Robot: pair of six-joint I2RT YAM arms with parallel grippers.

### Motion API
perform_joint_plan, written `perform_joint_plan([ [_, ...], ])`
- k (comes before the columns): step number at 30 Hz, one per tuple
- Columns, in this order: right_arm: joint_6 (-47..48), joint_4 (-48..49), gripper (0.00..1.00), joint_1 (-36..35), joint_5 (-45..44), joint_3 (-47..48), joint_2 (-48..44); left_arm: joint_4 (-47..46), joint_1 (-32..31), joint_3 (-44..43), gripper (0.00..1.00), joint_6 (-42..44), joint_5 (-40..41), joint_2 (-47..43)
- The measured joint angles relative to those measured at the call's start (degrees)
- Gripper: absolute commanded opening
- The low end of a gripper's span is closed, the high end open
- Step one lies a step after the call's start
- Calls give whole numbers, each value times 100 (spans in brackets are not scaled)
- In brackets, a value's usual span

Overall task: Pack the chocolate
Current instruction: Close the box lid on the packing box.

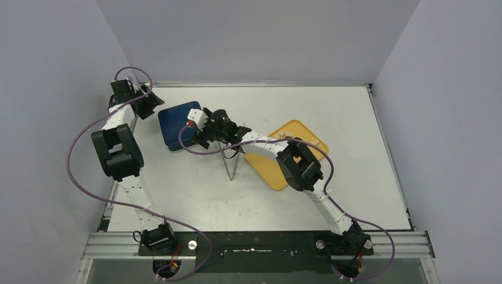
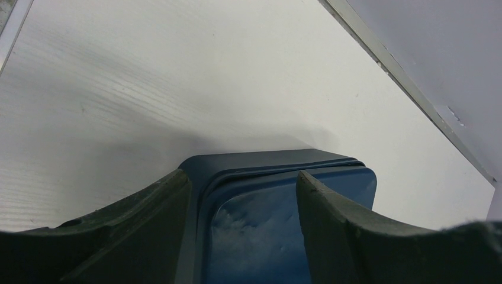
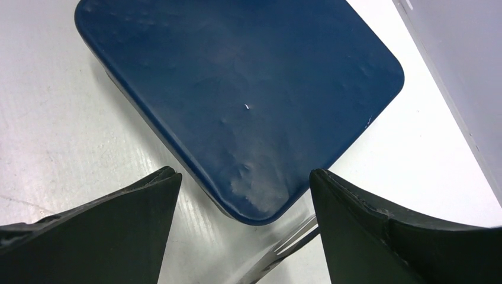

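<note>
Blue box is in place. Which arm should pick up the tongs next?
Right, probably. The right hand hovers open over the near corner of the blue box, and the tongs lie close beside it. The left hand sits at the box's far-left corner, farther from them.

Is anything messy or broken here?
The dark blue, rounded-square metal lid looks dimpled and rippled near the corner by the right gripper, not smooth. Nothing looks spilled.
</note>
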State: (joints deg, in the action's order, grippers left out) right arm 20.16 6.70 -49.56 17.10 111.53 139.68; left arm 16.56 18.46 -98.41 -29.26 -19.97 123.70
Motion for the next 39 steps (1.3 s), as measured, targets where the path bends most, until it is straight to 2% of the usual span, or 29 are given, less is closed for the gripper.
perform_joint_plan([
  [6, 264, 4, 81, -79, -308, 33, 144, 2, 0, 0, 63, -2, 0, 0],
  [14, 470, 175, 69, -160, -623, 7, 166, 2, 0, 0, 63, -2, 0, 0],
  [24, 446, 356, 63, -186, -614, -94, 166, 0, -24, 0, 63, -2, 0, 0],
  [34, 251, 485, 62, -186, -577, -131, 166, 0, -48, 0, 63, -2, 2, 0],
  [39, 120, 610, 66, -186, -577, -153, 166, 0, -48, 0, 63, -2, 4, 0],
])
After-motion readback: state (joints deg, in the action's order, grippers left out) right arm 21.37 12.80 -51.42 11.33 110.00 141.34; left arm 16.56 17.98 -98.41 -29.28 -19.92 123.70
